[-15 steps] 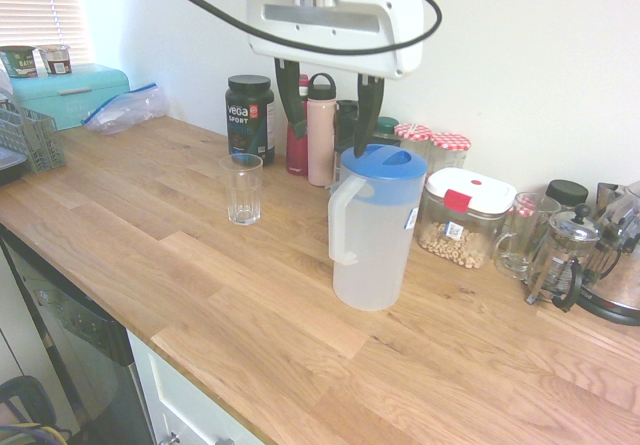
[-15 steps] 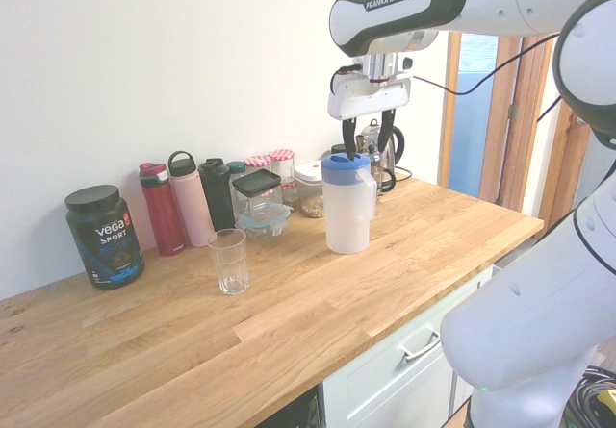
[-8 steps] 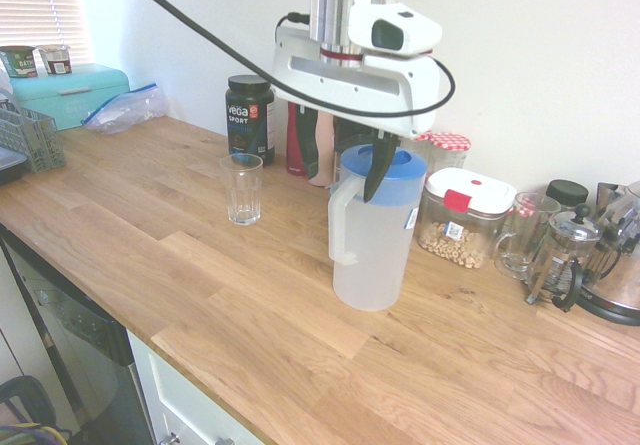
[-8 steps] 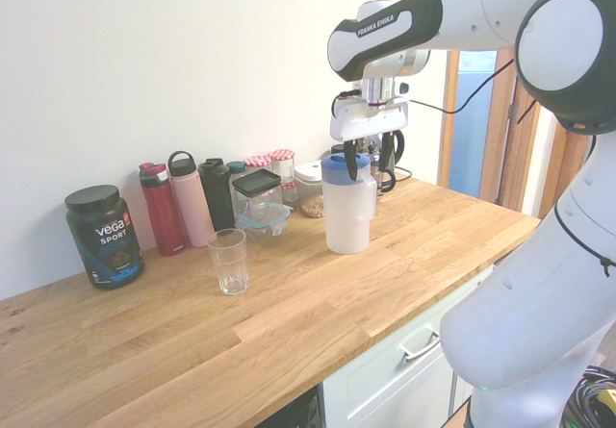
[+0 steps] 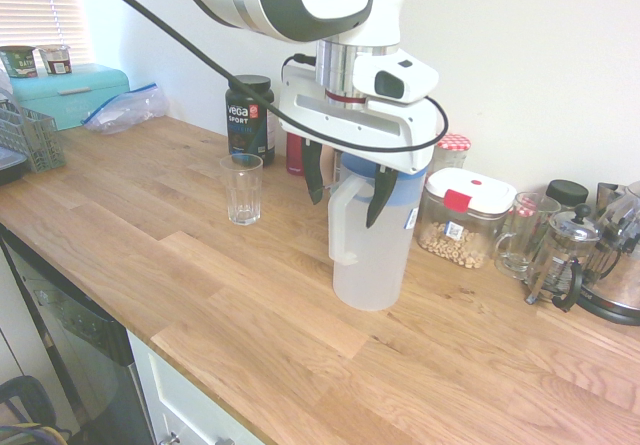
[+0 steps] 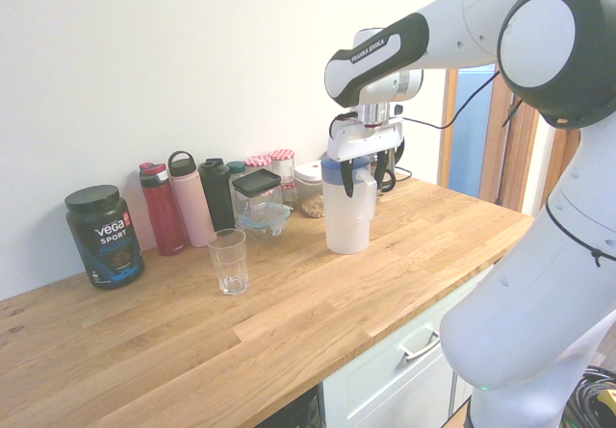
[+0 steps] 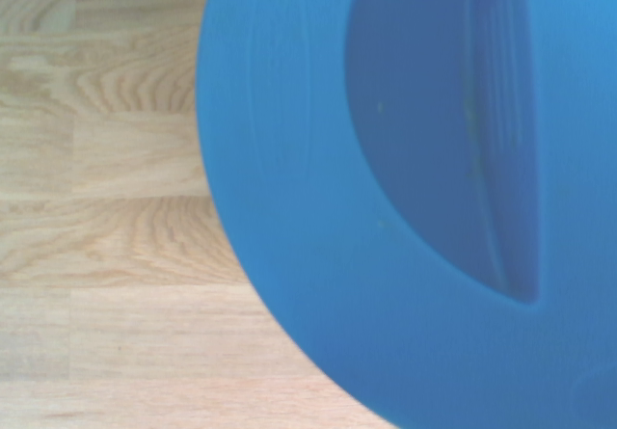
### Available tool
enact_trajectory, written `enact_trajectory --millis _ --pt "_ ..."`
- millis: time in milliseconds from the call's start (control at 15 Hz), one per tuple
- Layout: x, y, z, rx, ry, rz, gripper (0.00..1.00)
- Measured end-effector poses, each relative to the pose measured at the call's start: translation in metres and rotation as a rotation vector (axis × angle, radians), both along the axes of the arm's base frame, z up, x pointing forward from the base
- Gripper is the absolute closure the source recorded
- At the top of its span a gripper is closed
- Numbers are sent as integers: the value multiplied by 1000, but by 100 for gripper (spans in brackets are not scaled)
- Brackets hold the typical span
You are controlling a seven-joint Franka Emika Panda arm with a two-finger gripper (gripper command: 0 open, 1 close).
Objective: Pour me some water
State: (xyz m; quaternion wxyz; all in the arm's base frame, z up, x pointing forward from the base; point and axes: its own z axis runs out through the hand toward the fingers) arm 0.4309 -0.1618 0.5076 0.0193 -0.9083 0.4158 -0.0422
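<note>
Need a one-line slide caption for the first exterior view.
Open gripper straddles the handle of the blue-lidded pitcher on the wooden counter, empty glass standing apart nearby.

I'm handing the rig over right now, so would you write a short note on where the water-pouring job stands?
Gripper: open, pointing down, fingers either side of the pitcher's handle; nothing held.
Pitcher: upright on the wooden counter.
Glass: upright, apart from the pitcher, looks empty.
Done: approach over the pitcher.
Left: grasp the pitcher, carry it to the glass, pour, set it back.
</note>
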Motion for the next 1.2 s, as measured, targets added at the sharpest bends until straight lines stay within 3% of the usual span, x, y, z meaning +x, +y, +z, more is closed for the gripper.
enact_trajectory --millis 1200 --pt "1 3 -8 -4 -1 7 100"
